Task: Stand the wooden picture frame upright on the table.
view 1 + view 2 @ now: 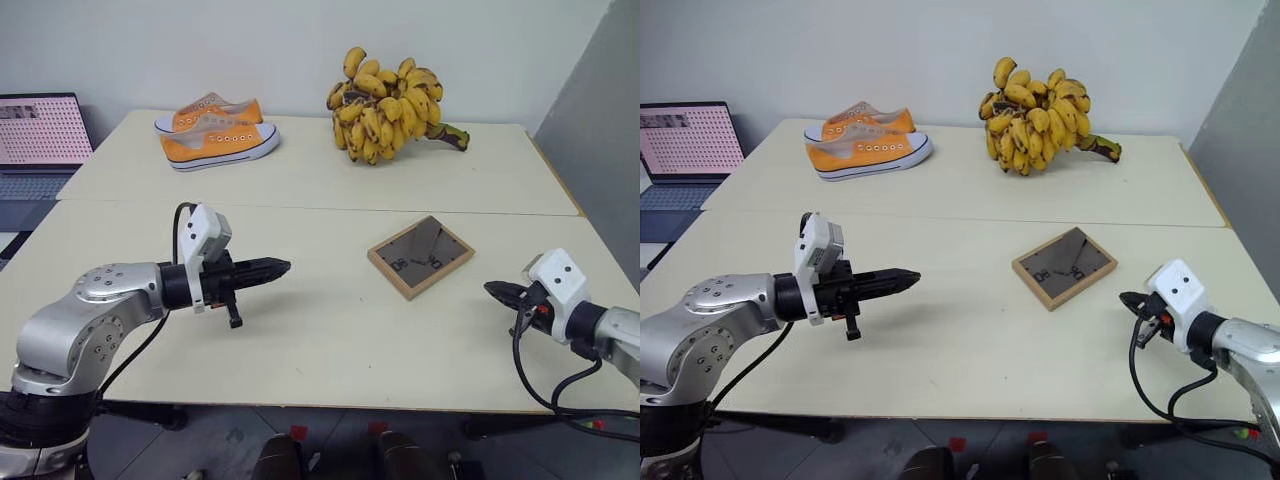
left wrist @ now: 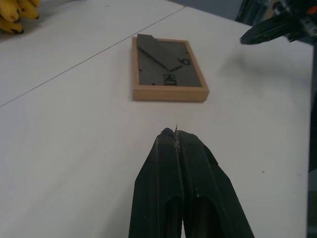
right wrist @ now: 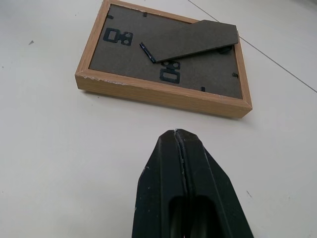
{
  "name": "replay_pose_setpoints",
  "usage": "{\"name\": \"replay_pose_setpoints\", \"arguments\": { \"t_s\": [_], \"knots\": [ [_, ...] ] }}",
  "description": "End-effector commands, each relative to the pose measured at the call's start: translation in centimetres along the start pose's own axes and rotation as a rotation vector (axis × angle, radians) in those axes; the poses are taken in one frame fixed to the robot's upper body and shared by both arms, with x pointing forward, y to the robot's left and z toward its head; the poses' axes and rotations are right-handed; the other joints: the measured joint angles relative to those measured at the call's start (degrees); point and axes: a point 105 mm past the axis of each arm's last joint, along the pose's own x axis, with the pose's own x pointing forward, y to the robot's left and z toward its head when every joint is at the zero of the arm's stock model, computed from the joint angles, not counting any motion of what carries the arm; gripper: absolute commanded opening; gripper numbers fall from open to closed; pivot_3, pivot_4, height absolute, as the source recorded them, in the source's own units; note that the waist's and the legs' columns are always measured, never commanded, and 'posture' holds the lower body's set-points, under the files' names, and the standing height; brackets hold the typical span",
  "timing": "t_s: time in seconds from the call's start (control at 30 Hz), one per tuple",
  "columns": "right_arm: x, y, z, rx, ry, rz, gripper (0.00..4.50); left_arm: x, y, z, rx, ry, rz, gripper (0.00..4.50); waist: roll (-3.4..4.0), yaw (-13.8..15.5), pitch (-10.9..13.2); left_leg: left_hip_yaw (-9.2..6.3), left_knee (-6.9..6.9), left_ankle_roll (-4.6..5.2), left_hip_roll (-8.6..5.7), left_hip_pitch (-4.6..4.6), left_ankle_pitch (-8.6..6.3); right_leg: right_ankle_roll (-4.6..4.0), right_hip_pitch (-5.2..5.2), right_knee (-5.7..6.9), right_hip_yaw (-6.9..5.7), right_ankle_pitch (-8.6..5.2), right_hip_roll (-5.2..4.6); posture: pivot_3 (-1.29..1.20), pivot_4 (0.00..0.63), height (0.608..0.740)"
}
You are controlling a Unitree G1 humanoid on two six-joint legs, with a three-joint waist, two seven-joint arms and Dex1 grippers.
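Lying face-down, rectangular light-wood picture frame (image 1: 420, 256) shows matte grey backing.

closed left pincer (image 2: 177, 133), frame (image 2: 168, 69) face-down

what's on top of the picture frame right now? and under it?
The wooden picture frame lies flat, back panel up. On top is its fold-out stand, apparently lying against the panel. Beneath it is the table; the picture side faces down, so it is hidden.
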Motion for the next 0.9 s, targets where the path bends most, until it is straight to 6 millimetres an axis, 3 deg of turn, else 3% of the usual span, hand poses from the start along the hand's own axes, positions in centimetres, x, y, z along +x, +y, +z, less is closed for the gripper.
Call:
{"name": "replay_pose_setpoints", "arguments": {
  "t_s": [0.03, 0.9],
  "knots": [
    [-0.3, -0.1, 1.2, -0.028, -0.051, -0.023, 0.00, 0.2, 0.3, 0.5, 0.060, -0.001, 0.030, 0.04, 0.00, 0.00, 0.00, 0.00, 0.00, 0.00, 0.00, 0.00, 0.00, 0.00, 0.00, 0.00, 0.00, 0.00, 0.00, 0.00, 0.150, 0.740],
    [0.3, -0.2, 0.4, -0.012, -0.080, -0.079, 0.00, 1.5, 3.0, 1.5, 0.036, -0.051, 0.135, 0.04, 0.00, 0.13, 0.00, -0.28, 0.10, 0.00, -0.01, -0.05, 0.00, -0.02, 0.10, 0.08, -0.29, 0.01, 0.00, 0.00, 0.150, 0.740]
  ]
}}
